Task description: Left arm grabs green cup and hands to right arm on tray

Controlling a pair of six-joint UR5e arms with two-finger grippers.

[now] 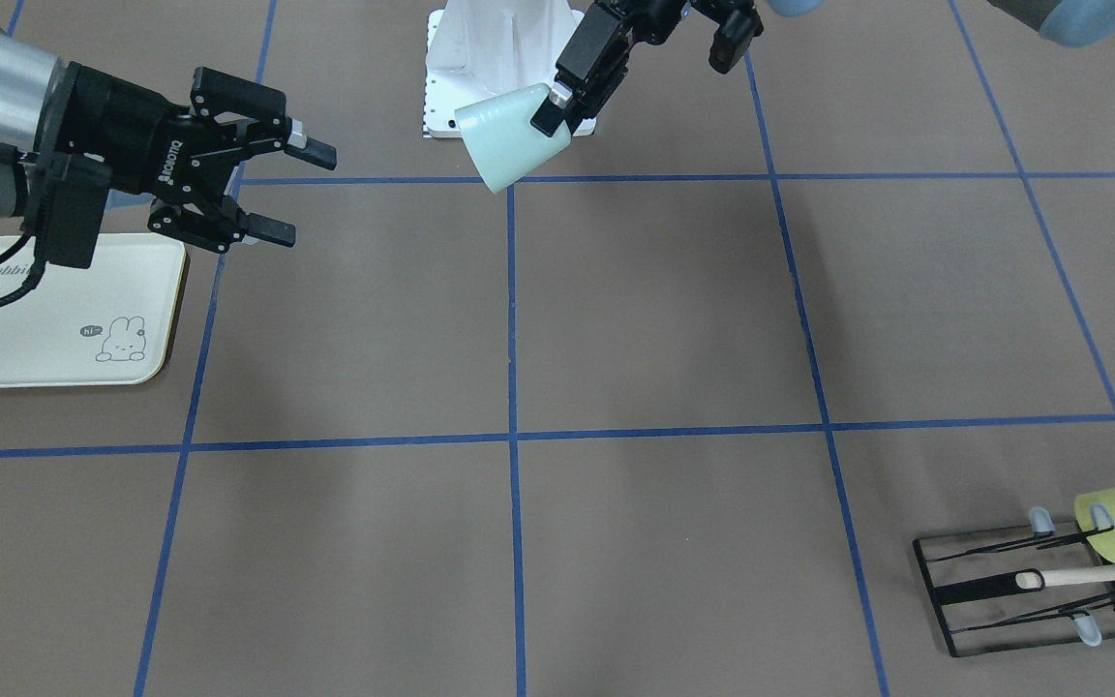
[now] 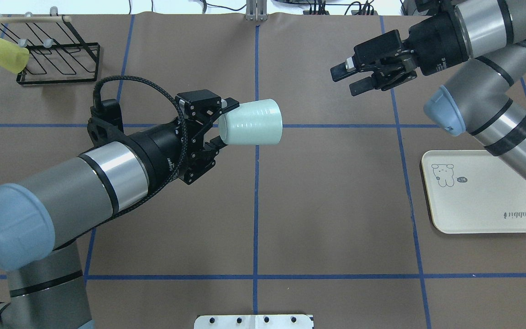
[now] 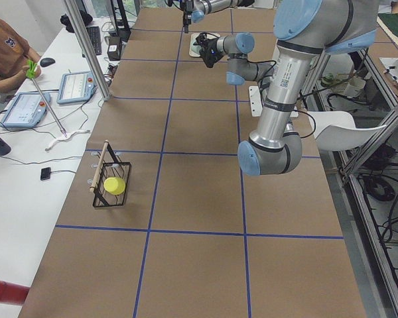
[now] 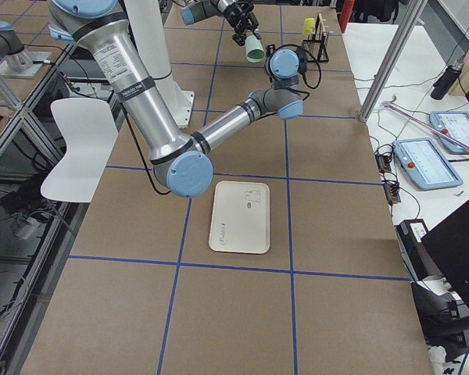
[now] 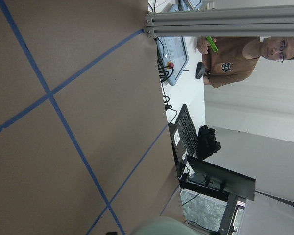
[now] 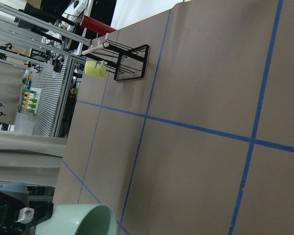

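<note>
One smooth, pale mint cup (image 2: 251, 122), tapered and handleless, clamped at its narrow end in the left gripper (image 2: 221, 125). Held sideways in mid-air above the brown table (image 2: 327, 196), wide mouth toward the right gripper (image 2: 344, 81), itself spread apart and well clear of the cup. Smooth cream tray (image 2: 482, 210), rounded corners, bunny drawing, flat on the table by the right arm. Front view: cup tipped mouth-down. Right wrist camera: the cup's side and open mouth, bottom left.
</note>
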